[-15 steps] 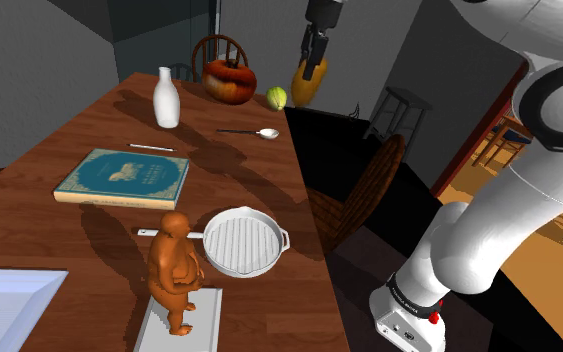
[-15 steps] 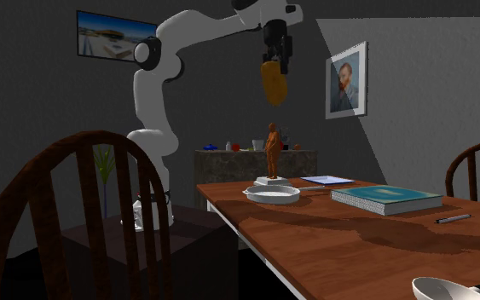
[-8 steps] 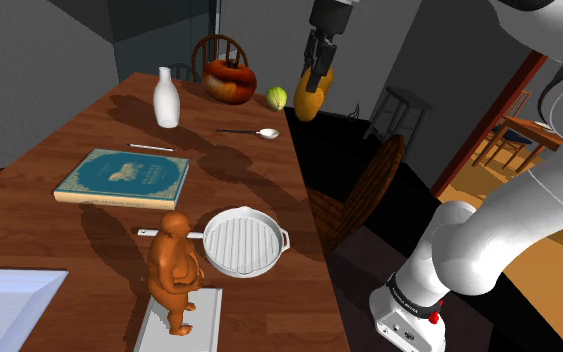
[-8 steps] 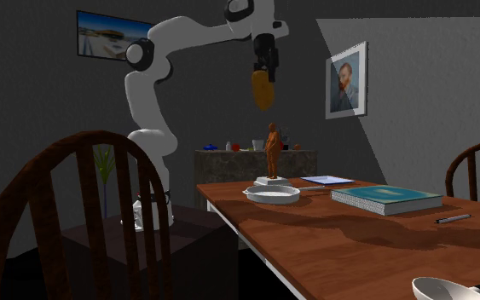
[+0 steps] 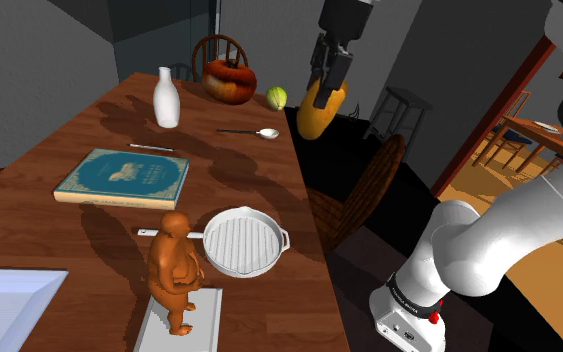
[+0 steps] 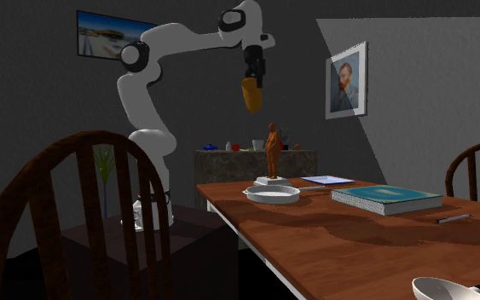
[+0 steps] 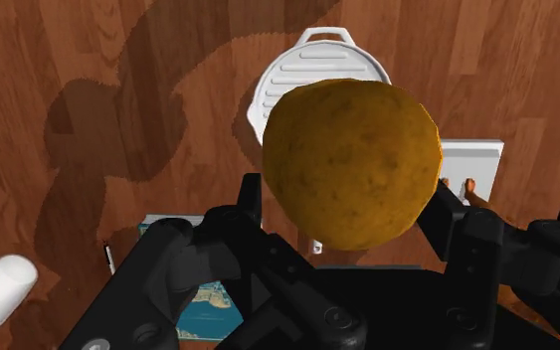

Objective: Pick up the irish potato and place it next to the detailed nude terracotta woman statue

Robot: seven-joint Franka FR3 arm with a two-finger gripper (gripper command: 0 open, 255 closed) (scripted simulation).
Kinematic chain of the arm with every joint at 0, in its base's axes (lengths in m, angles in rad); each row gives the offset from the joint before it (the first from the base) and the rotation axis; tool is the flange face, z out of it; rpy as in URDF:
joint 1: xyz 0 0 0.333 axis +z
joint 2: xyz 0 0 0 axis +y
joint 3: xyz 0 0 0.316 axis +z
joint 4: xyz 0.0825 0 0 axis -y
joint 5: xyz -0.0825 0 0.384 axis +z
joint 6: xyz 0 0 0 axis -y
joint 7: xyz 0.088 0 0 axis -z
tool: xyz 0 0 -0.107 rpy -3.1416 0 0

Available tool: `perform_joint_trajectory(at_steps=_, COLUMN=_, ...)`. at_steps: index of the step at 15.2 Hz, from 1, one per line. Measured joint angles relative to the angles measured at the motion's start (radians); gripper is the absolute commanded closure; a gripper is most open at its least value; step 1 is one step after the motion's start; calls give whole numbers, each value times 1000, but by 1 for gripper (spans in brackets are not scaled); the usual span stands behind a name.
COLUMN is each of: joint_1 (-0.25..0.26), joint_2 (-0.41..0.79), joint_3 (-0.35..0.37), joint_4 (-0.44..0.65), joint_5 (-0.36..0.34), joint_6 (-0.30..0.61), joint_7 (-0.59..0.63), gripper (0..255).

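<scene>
Gripper (image 5: pixel 327 80) closed firmly on the potato (image 5: pixel 319 113), held high above the table (image 5: pixel 59 230) and well apart from the terracotta statue (image 5: pixel 176 268); the height likely serves to clear the white grill pan (image 5: pixel 244 242) beside that statue

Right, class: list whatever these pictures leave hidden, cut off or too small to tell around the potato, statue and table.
- Wrist view: the pincer's right finger hides most of the statue; its feet and bits around the finger show.
- Wrist view: the potato covers part of the white pan.
- Shoulder view: the white object at the lower left is cut off by the edge.
- Second exterior view: items on the sideboard are too small to name.
</scene>
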Motion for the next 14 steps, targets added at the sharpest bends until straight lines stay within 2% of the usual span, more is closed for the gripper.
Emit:
perform_joint_trajectory(at_steps=4, joint_1=27, joint_2=-59, joint_3=60, joint_4=-54, joint_5=29, joint_6=-4, joint_7=83, gripper=255)
perform_joint_trajectory(at_steps=14, joint_1=89, joint_2=-105, joint_3=248, joint_4=-50, joint_5=116, joint_6=-37, joint_7=328, gripper=255)
